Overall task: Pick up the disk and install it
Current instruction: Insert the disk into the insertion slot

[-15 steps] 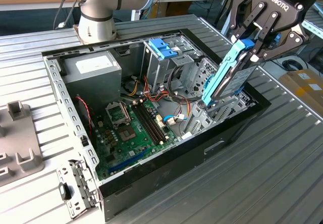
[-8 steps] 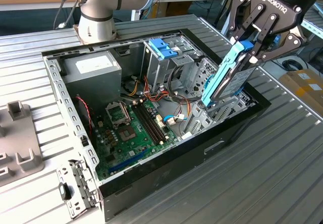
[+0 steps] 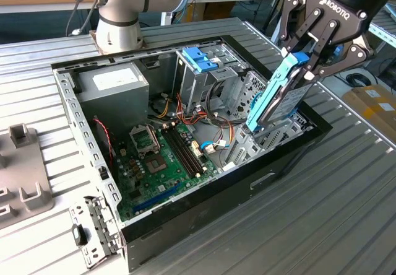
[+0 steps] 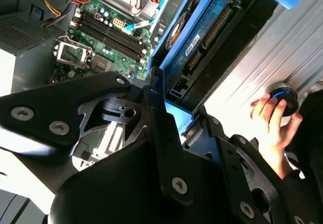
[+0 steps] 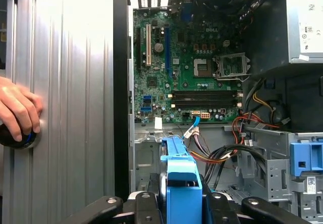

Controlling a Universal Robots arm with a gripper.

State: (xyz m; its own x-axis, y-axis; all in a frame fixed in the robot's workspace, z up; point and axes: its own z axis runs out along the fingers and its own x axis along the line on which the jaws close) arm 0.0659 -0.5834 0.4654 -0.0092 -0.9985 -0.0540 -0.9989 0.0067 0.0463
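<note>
My gripper (image 3: 307,63) is shut on the disk (image 3: 276,98), a grey drive in a light-blue carrier. The disk hangs steeply tilted, almost on edge, over the open computer case (image 3: 69,98) at the exterior view's right. Its lower end is at the metal drive bay (image 3: 273,137) by the case's right wall. In the second wrist view the disk (image 4: 202,40) runs away from the black fingers (image 4: 160,114), circuit board and connectors showing. In the first wrist view the blue carrier edge (image 5: 180,181) sits between the finger links, below the motherboard (image 5: 189,77) in the picture.
An upright metal cage with a blue handle piece (image 3: 200,58) stands mid-case among coloured cables. The power supply (image 3: 115,84) fills the back left corner. A person's hand (image 5: 18,114) rests on a black knob outside the case. Grey fixtures (image 3: 25,173) and a loose bracket (image 3: 93,228) lie left.
</note>
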